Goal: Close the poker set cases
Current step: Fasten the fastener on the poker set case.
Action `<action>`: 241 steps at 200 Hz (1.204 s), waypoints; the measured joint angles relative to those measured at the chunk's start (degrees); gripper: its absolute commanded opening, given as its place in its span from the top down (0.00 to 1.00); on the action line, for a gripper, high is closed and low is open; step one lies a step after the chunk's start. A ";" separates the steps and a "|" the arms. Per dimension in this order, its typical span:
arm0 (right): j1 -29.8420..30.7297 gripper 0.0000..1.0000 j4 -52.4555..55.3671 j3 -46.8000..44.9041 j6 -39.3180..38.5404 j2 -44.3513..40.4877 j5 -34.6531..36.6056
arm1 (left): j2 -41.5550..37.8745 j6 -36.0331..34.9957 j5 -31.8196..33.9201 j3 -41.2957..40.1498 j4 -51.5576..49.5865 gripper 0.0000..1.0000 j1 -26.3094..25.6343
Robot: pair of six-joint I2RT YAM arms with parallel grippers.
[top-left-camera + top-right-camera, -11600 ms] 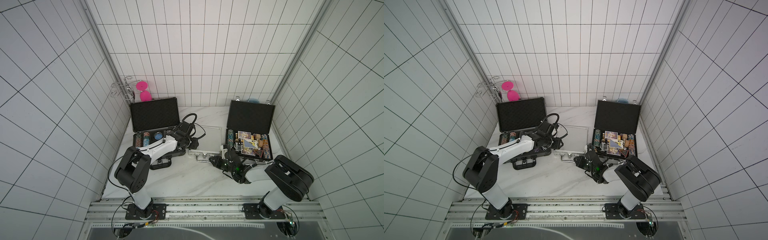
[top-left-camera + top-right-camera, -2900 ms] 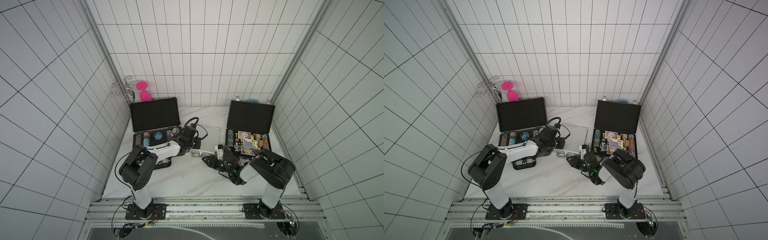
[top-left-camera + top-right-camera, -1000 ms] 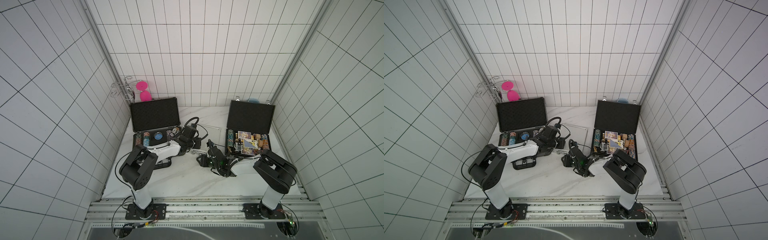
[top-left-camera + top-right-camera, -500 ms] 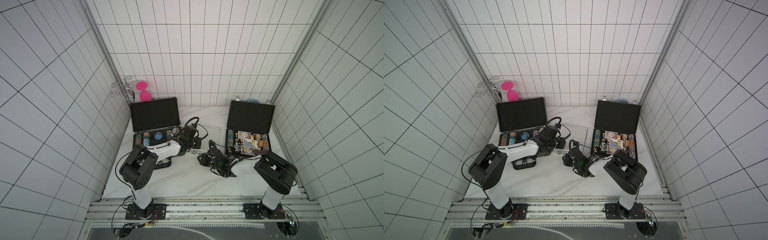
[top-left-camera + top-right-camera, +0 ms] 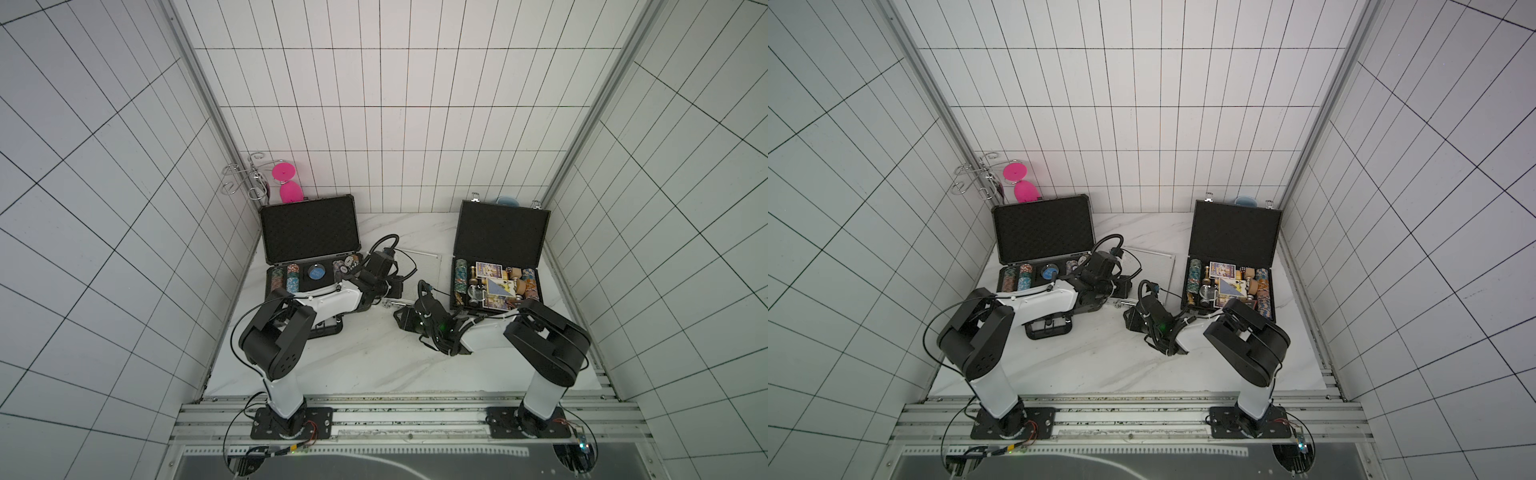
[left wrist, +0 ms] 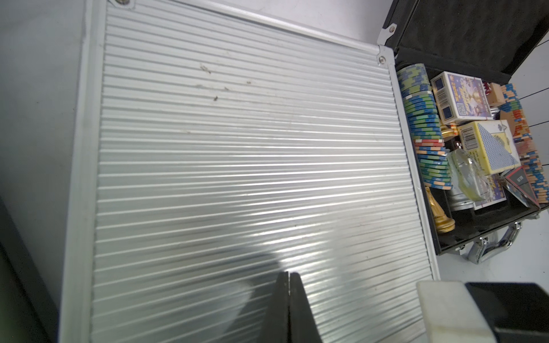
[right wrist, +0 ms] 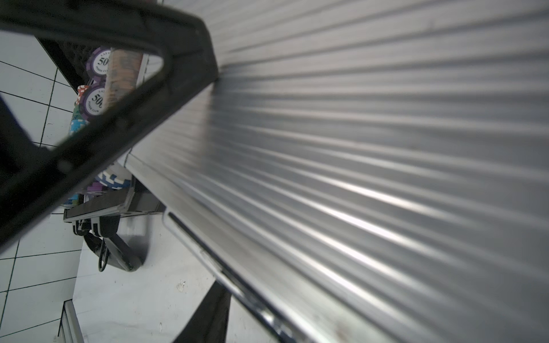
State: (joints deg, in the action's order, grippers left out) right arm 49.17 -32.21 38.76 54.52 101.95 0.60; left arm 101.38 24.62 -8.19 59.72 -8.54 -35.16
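In both top views the small silver aluminium poker set case (image 5: 424, 266) (image 5: 1154, 266) lies flat mid-table with its ribbed lid (image 6: 237, 163) down. My left gripper (image 6: 288, 274) is shut and empty, its tips on that lid near the front. My right gripper (image 5: 398, 321) is at the silver case's front edge (image 7: 237, 261). One of its fingers (image 7: 208, 311) shows beside the rim and the other shows too. The wide dark grey case (image 5: 309, 232) at the left and the black case (image 5: 498, 241) at the right stand open, with chips and cards inside.
A wire rack (image 5: 243, 183) and pink objects (image 5: 286, 183) stand in the back left corner. A light-blue item (image 5: 505, 200) peeks out behind the black case. The dark grey case's handle (image 5: 328, 328) sticks out under my left arm. Tiled walls close in on three sides.
About three seconds ago my right gripper was further right; it has swung left along the silver case's front. Over the last second both arms have stayed nearly still.
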 measured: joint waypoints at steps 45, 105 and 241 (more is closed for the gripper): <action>0.57 0.58 -0.50 -0.02 4.57 0.15 2.23 | -0.20 0.42 -0.17 -1.18 1.55 1.00 0.00; 3.02 0.56 -0.50 0.02 8.90 0.44 9.81 | -0.35 0.48 -0.28 -1.36 1.81 1.00 0.00; 2.60 0.58 -13.70 -3.61 7.58 3.50 8.00 | -0.39 0.48 -0.66 -1.31 1.70 1.00 0.00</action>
State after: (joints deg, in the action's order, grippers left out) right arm 51.77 -45.91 35.16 62.11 105.45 8.60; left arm 100.99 25.10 -8.84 58.41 -6.83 -35.16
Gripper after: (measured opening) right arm 0.424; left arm 0.047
